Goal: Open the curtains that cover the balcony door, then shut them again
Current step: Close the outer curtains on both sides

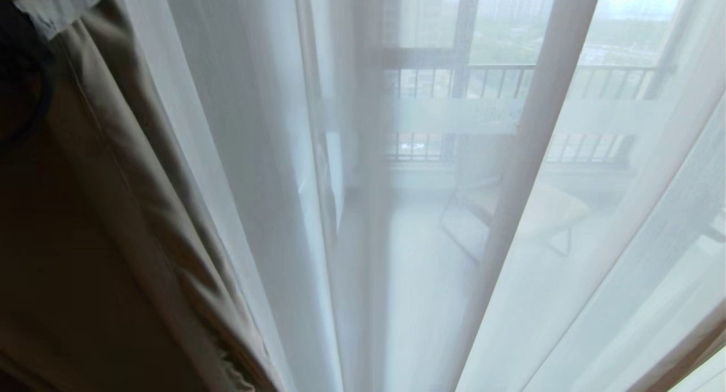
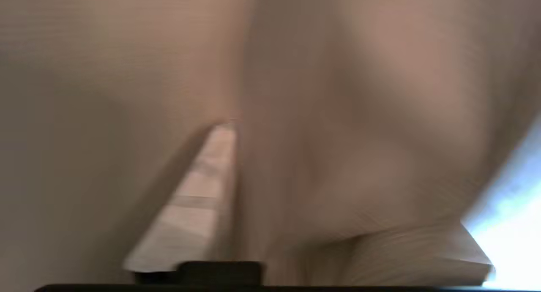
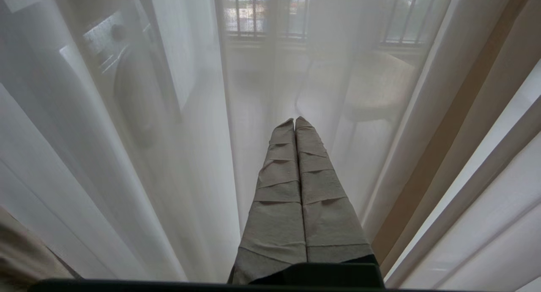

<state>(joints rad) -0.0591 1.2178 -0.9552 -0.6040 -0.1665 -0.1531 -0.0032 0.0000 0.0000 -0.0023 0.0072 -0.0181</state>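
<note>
Writing: none legible on the frosted band (image 1: 454,117) of the balcony door.
Left gripper (image 2: 338,199): fingers parted, beige drape (image 1: 113,239) bunched between, frame left.
Right gripper (image 3: 295,124): fingers pressed together, before the sheer voile (image 1: 272,154) at centre.

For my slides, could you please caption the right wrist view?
Right gripper, fingers shut, before the sheer white curtain.

Sheer curtains (image 1: 272,171) across the whole way ahead, beige drape (image 1: 113,239) close at left.
</note>
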